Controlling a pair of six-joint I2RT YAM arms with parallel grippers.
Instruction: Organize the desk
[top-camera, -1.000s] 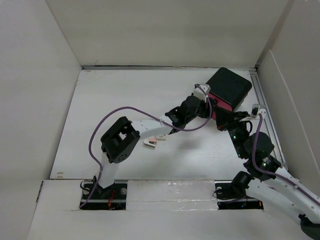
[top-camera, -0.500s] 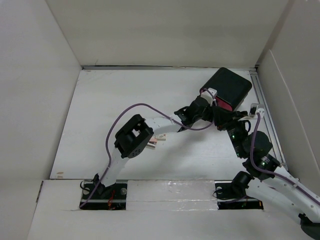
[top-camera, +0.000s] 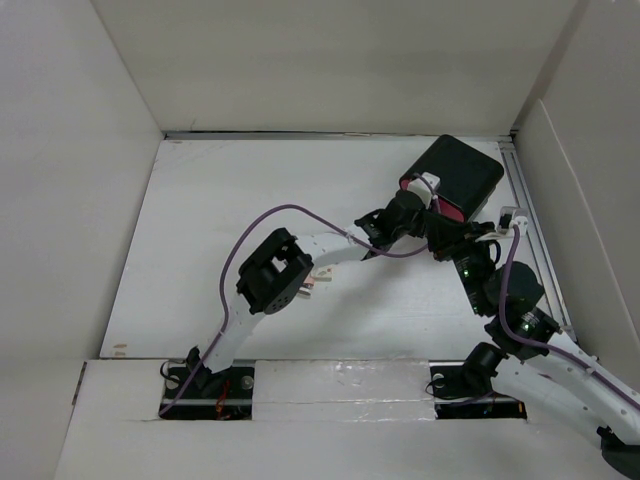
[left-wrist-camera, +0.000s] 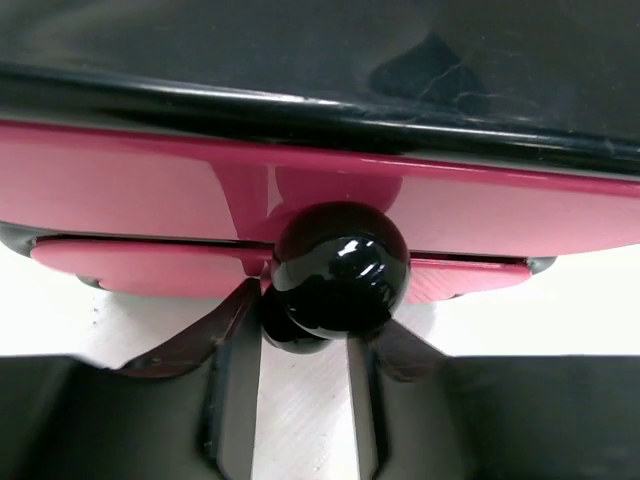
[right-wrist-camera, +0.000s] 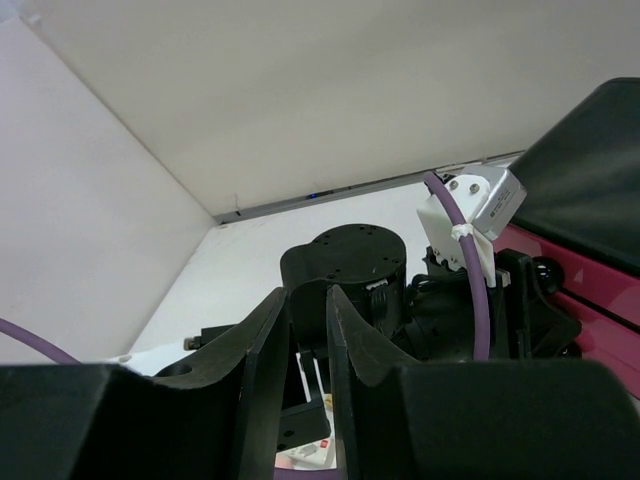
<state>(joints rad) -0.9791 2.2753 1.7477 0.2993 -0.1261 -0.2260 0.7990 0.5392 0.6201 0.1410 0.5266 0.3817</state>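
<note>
Left hand (left-wrist-camera: 303, 345) at black knob (left-wrist-camera: 340, 268), unseen overhead

**Finishes on view**

Matt white on the desk (top-camera: 250, 200). Smooth pink plastic, softly sheened, on the drawer fronts (left-wrist-camera: 120, 190); mirror-glossy black on the round knob (left-wrist-camera: 340, 268). Shiny, faintly scuffed black on the box casing (left-wrist-camera: 300, 40).
</note>
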